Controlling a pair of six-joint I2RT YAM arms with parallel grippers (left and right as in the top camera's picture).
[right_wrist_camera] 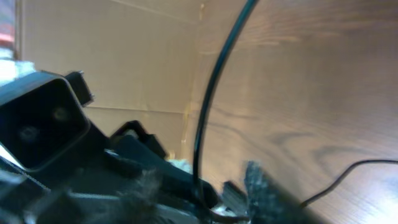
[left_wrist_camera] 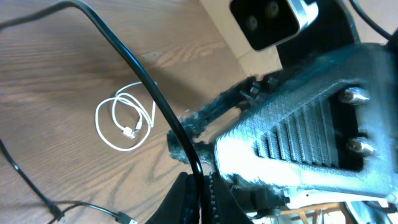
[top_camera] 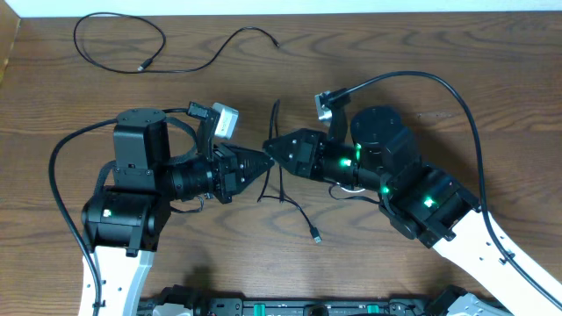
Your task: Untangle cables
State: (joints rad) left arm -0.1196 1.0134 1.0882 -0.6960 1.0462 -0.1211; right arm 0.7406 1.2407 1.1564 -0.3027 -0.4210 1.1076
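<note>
Brown wood-grain table (top_camera: 439,70), two arms nose to nose at its middle over one thin black USB cable (top_camera: 276,114).

The left gripper (top_camera: 262,161) has its fingers closed on that cable. The right gripper (top_camera: 274,149), hard against the left gripper, has the same strand running in among its fingers, though blur hides how far they are closed. This is likely a handover of the strand to the left gripper. A second thin black cable (top_camera: 164,39) lies spread out well beyond the left gripper, and a coiled white cable (left_wrist_camera: 129,132) rests partly under the right arm, apart from both, so little tangle seems to remain.
</note>
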